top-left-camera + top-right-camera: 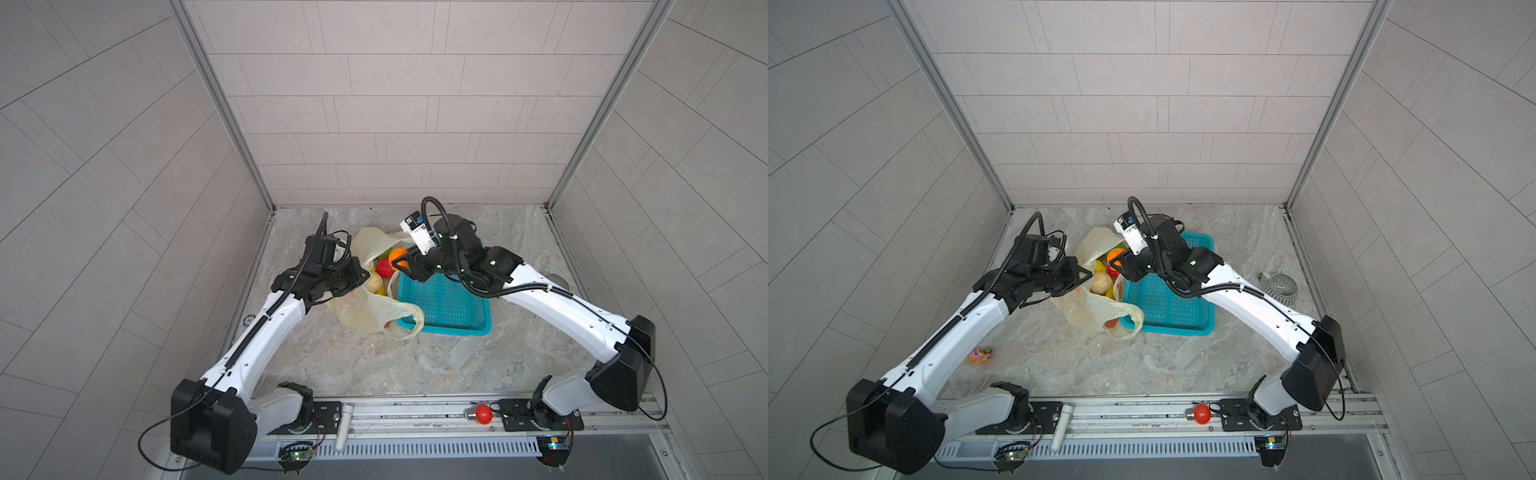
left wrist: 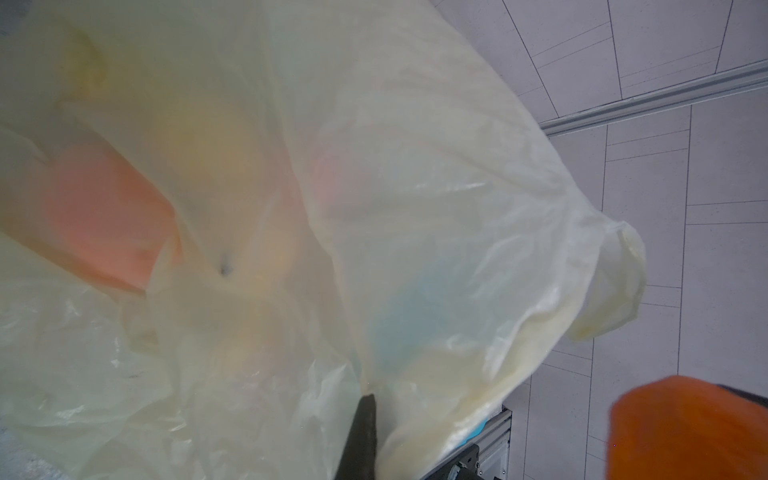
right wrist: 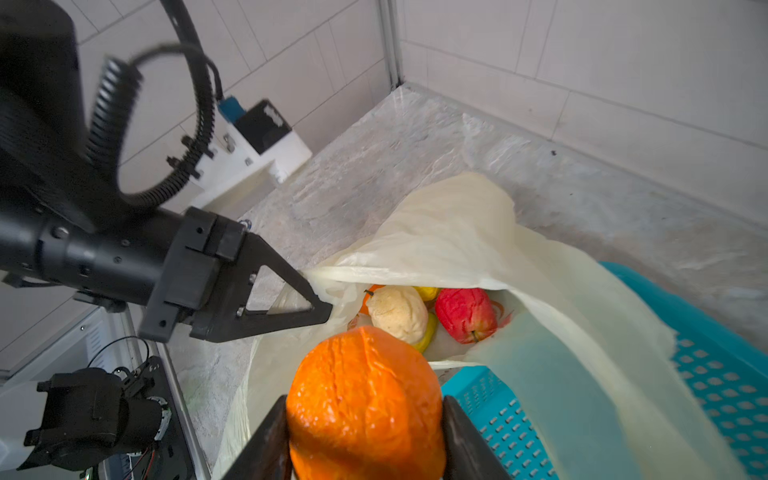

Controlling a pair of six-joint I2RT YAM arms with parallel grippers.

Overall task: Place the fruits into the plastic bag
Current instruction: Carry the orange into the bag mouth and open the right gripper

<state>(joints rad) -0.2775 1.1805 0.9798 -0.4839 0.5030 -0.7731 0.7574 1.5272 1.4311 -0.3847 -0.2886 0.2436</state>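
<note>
The cream plastic bag (image 1: 365, 311) (image 1: 1086, 309) (image 3: 457, 232) lies open beside the teal basket. My left gripper (image 1: 365, 274) (image 1: 1088, 274) (image 3: 324, 309) is shut on the bag's rim and holds the mouth up; only one dark fingertip (image 2: 365, 405) shows against the bag (image 2: 415, 208). My right gripper (image 1: 397, 262) (image 1: 1116, 262) (image 3: 365, 401) is shut on an orange fruit (image 1: 398, 253) (image 1: 1115, 253) (image 3: 365, 390) (image 2: 685, 428), held just above the bag's mouth. Inside the bag lie a red apple (image 3: 465, 313), a pale beige fruit (image 3: 397, 311) and yellow fruits (image 3: 428, 293).
The teal perforated basket (image 1: 444, 307) (image 1: 1167, 307) (image 3: 727, 374) stands right of the bag, under my right arm. A striped grey mug (image 1: 1281, 286) sits by the right wall. A small pink-yellow toy (image 1: 980, 355) lies at the left. A red bulb (image 1: 482, 413) rests on the front rail.
</note>
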